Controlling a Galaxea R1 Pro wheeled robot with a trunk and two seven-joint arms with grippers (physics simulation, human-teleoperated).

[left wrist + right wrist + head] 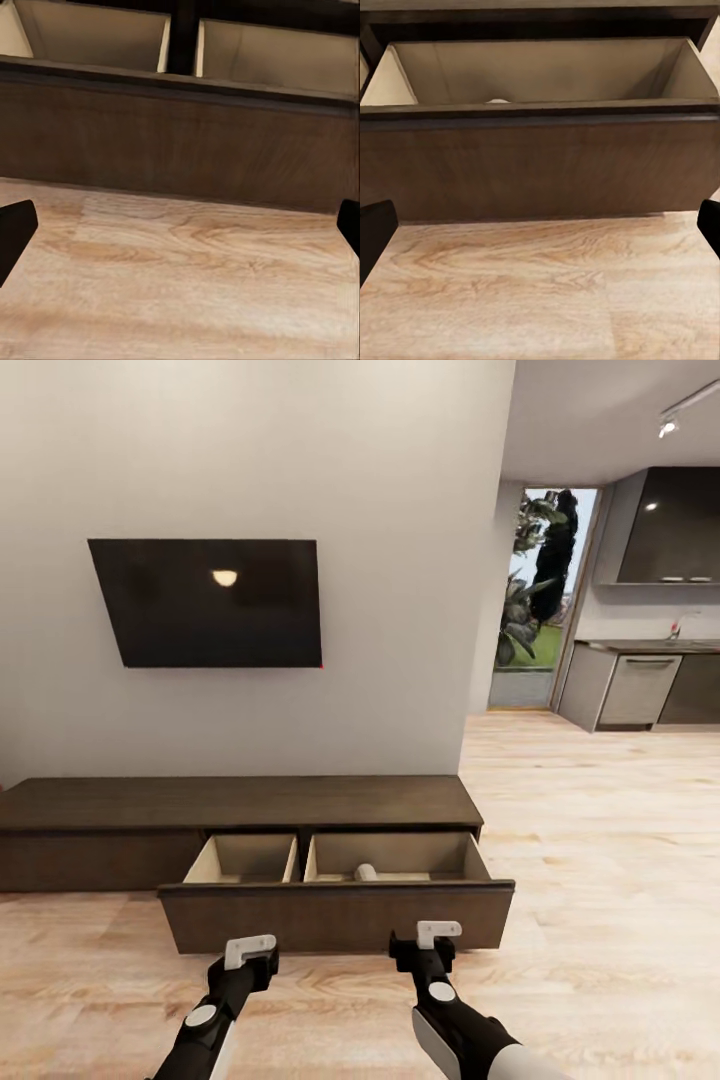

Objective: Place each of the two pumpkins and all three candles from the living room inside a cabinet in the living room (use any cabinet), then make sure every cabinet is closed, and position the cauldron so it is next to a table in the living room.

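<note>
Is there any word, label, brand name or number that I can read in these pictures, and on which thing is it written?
None: no readable text in any view.
The television screen is dark and blank, with a lamp reflection.
The cabinet and its open drawer carry no label.
The kitchen appliance is too far away to show any marking.

The cabinet [240, 802] is sitting against the wall beneath the television [208, 602], its drawer [335, 916] standing pulled out over the floor [600, 860]. A candle [366, 872] is lying in the drawer's right compartment. Both grippers are hovering just before the drawer front; the kitchen [650, 680] is lying beyond the cabinet's right end.
</note>
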